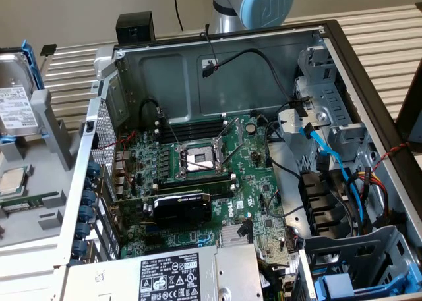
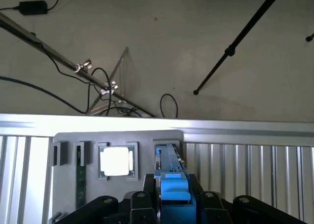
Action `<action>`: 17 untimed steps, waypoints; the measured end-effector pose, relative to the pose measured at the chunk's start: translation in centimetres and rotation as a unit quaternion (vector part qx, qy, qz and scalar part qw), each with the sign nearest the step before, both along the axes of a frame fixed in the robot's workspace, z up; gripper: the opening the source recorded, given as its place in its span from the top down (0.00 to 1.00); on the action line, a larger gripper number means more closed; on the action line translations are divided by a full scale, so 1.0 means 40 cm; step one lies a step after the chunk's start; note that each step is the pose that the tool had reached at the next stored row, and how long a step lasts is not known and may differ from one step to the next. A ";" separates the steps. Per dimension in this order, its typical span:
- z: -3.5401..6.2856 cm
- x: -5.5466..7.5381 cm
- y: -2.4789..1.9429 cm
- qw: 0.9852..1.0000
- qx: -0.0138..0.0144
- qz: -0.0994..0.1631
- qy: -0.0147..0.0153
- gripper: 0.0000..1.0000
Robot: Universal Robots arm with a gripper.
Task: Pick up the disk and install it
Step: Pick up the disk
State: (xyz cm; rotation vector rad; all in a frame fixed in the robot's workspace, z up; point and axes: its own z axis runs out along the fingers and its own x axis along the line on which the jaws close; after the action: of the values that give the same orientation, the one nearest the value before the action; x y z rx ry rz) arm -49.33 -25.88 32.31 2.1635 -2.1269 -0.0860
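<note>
The disk (image 1: 16, 107), a rectangular silver-metal hard drive with a white label, is clipped into a bright blue plastic carrier frame. It stands on edge in a grey plastic holder (image 1: 58, 126) at the exterior view's left, outside the open black-and-silver computer case (image 1: 359, 77). We see nothing touching it there.

In the same holder, nearer the camera, lie a small square silver CPU chip (image 1: 13, 180) and a narrow green memory stick (image 1: 26, 201).

Through the wrist camera we look down past the black gripper (image 2: 173, 194) onto that holder. Its fingers (image 2: 148, 194) stand apart and hold nothing. The blue carrier's upper edge shows in the gap between them, so the gripper hangs over the disk.

The holder sits on a slatted aluminium table (image 1: 389, 24). Inside the case lies the green motherboard (image 1: 257, 149), and a second blue carrier (image 1: 343, 284) sits in the drive cage at the exterior view's lower right. The pale blue robot arm (image 1: 257, 4) rises behind the case.
</note>
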 end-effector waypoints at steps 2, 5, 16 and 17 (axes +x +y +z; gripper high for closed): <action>0.003 0.000 0.002 1.000 -0.002 0.000 0.000 0.63; 0.008 0.000 0.005 1.000 -0.005 0.000 0.000 0.63; 0.037 0.000 0.014 1.000 -0.017 0.000 0.000 0.63; 0.043 0.000 0.015 1.000 -0.018 0.000 0.000 0.63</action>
State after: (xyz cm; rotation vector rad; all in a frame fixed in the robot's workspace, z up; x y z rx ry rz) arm -49.32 -25.30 34.02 2.1433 -2.1114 -0.0467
